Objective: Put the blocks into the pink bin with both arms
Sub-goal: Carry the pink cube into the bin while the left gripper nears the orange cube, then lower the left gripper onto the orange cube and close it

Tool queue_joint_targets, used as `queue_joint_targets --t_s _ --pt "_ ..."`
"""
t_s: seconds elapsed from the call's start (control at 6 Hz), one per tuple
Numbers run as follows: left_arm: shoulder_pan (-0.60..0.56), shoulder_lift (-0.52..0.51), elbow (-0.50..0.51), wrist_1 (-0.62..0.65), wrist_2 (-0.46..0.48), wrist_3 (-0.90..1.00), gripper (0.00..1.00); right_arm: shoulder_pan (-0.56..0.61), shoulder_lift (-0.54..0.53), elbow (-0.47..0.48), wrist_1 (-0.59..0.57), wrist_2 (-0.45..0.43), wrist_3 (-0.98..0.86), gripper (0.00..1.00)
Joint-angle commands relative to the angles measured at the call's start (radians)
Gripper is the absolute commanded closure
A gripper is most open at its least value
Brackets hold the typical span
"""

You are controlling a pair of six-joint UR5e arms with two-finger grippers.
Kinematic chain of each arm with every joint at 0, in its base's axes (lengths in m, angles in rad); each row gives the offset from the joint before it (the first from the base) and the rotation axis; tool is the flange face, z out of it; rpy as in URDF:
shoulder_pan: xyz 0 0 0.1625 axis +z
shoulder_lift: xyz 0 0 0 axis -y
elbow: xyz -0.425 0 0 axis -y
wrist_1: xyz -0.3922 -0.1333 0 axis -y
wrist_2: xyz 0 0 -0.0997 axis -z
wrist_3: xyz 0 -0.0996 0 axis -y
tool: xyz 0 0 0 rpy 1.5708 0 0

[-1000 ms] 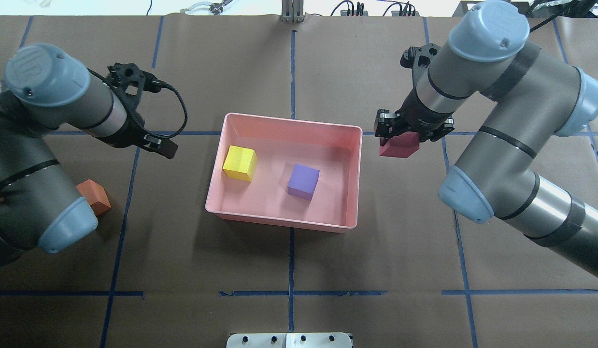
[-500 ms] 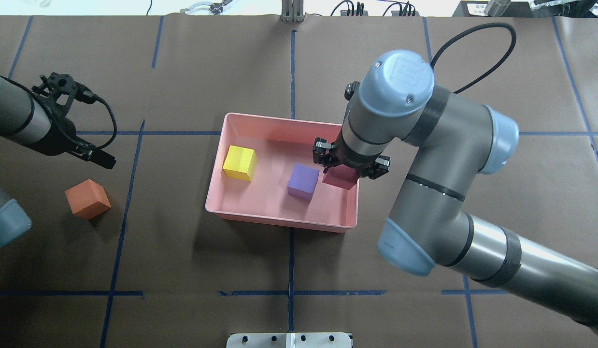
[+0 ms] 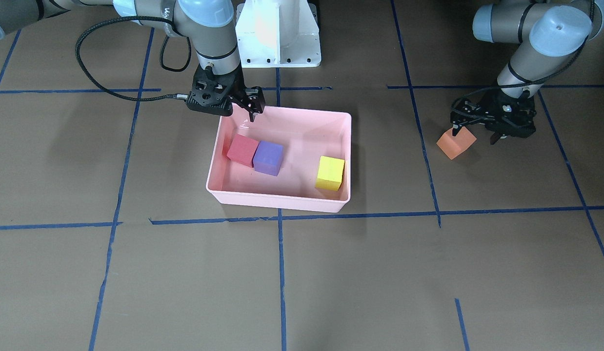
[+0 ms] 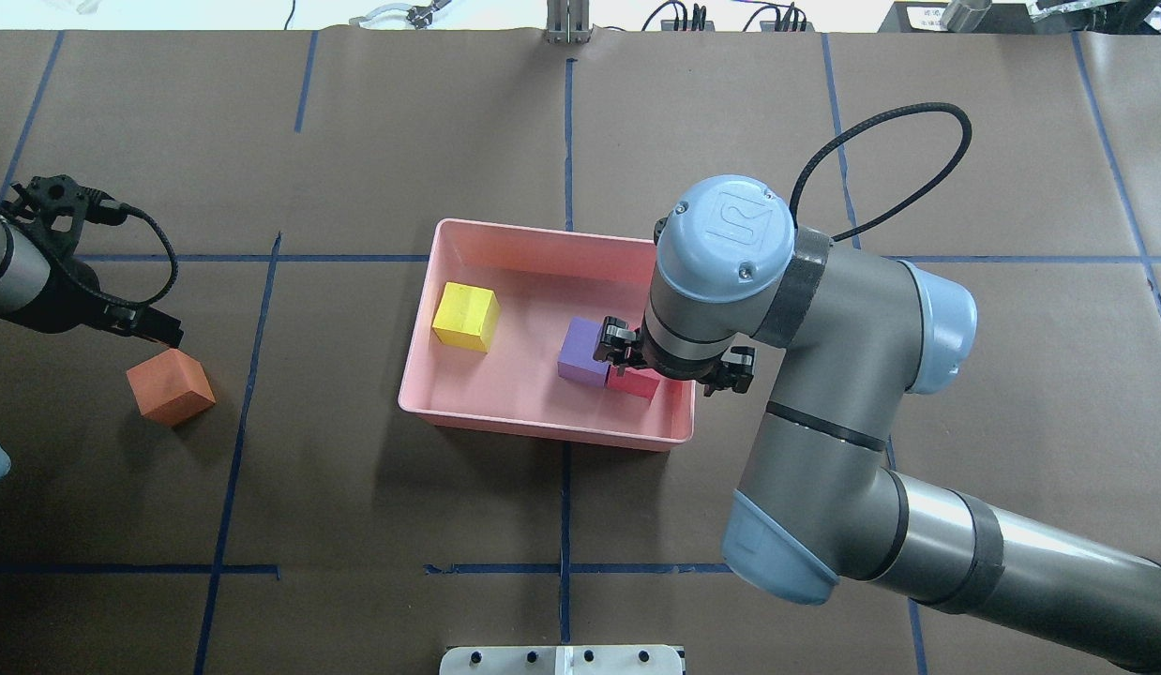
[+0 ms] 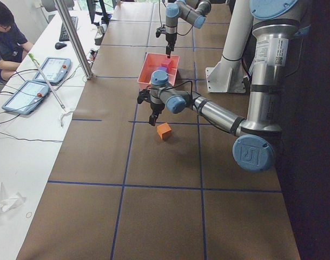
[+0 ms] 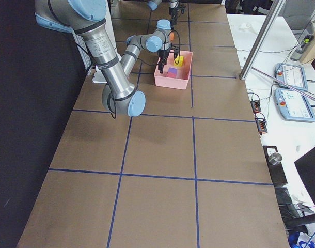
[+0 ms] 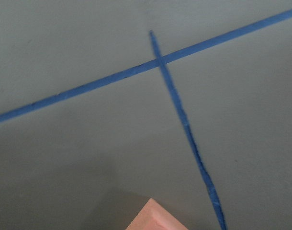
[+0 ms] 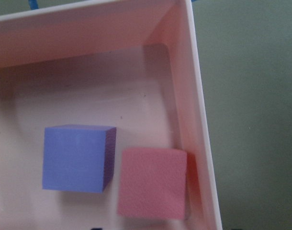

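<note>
The pink bin (image 4: 468, 427) lies mid-table. In it are the yellow block (image 4: 465, 317), the purple block (image 4: 583, 351) and the red block (image 4: 634, 385), which rests beside the purple one against the bin's wall, as the right wrist view (image 8: 153, 182) shows. My right gripper (image 3: 243, 111) is open and empty, hovering over that end of the bin (image 3: 277, 200). The orange block (image 4: 170, 386) sits on the table left of the bin. My left gripper (image 3: 475, 132) is open just above and beside the orange block (image 3: 456, 143), not holding it.
The white base pedestal (image 3: 277, 34) stands on my side of the bin. Blue tape lines (image 4: 566, 506) grid the brown table cover. A black cable (image 4: 881, 169) loops off the right wrist. A person and tablets (image 5: 40, 76) are on a side table.
My right gripper carried the red block over the bin wall, lowered it beside the purple block and let it go. My left gripper moved leftward to the orange block.
</note>
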Motion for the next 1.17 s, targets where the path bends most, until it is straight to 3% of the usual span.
queue_joint_targets --t_s 0.0,0.33,1.0 --pt "0.004 0.005 0.005 -0.001 0.003 -0.345 0.0 0.039 -0.048 0.082 -0.035 0.01 -0.127 0.0" --pt "0.013 0.006 0.027 -0.001 0.011 -0.492 0.0 0.041 -0.055 0.09 -0.037 0.01 -0.129 0.0" --pt "0.091 0.01 0.066 -0.001 0.011 -0.508 0.0 0.043 -0.065 0.093 -0.035 0.005 -0.129 0.0"
